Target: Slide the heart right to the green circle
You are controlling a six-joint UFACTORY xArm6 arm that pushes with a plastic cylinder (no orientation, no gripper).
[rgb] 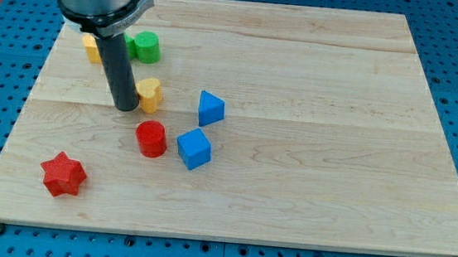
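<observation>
Yellow blocks two, heart [149, 93] touching my tip [124, 107]; red two, blue two, green circle [145, 46] one.

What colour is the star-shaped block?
The star is red. It shows clearly in the camera view, near the board's bottom left, well away from my tip.

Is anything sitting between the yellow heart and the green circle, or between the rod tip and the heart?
Nothing visible blocks either. My tip sits right against the yellow heart on its left side in the view. The board between the heart and the green circle above shows no block.
</observation>
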